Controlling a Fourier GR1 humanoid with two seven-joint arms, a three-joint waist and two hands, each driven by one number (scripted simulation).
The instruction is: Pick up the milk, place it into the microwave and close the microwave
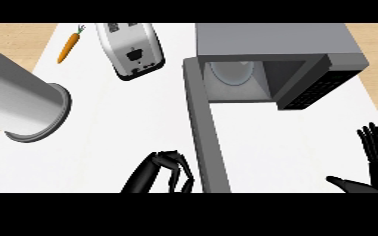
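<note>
One white table (111,130) is carrying everything. Ahead of the left hand (164,172), the microwave (273,42) is standing with its door (205,130) swinging open, just right of those curled fingers, which are holding nothing visible. Something pale and rounded (235,72) is sitting inside, possibly the milk, though I cannot tell it from a turntable. Milk is likely light and thin-walled, so it is best gripped round its middle. The right hand (363,155) is resting open, far right.
</note>
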